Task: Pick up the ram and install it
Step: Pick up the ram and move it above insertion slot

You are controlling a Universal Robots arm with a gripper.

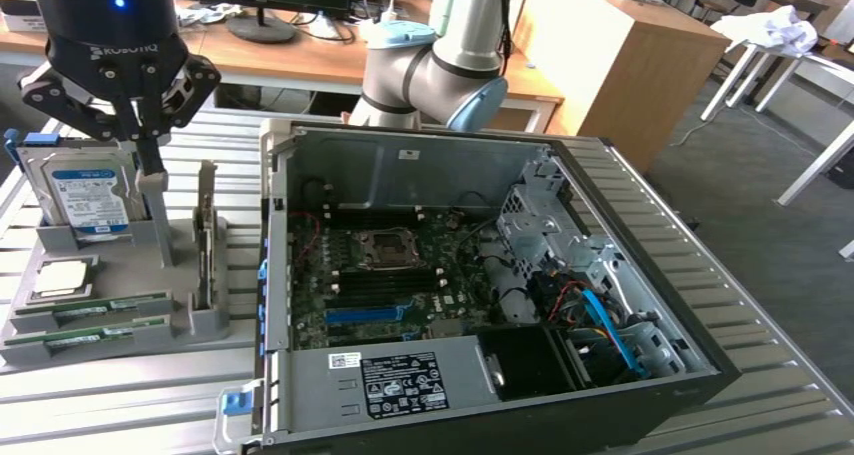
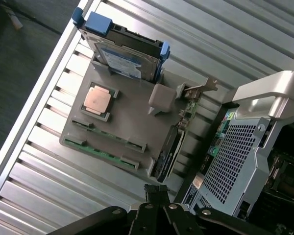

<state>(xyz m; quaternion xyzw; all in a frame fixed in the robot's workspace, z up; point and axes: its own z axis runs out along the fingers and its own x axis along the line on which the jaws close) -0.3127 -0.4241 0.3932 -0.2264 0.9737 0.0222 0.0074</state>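
Two ram sticks lie on edge in the slots of a grey holder [image 1: 200, 325]. One ram stick [image 1: 100, 308] [image 2: 110, 138] is in the inner slot and the other [image 1: 94, 336] [image 2: 100, 153] in the slot at the holder's front edge. My gripper [image 1: 150, 175] [image 2: 156, 192] hangs above the holder, beside the hard drive, well above the sticks. It is shut and holds nothing. The open computer case [image 1: 627, 225] lies at the exterior view's right of the holder, with its motherboard [image 1: 387, 275] exposed.
The holder also carries a silver hard drive [image 1: 87, 195] [image 2: 125, 58] in a blue bracket, a CPU [image 1: 60, 275] [image 2: 97, 99] and a tall upright card [image 1: 204, 235] [image 2: 169, 152]. The ribbed metal table [image 1: 120, 405] holds everything. Desks stand behind it.
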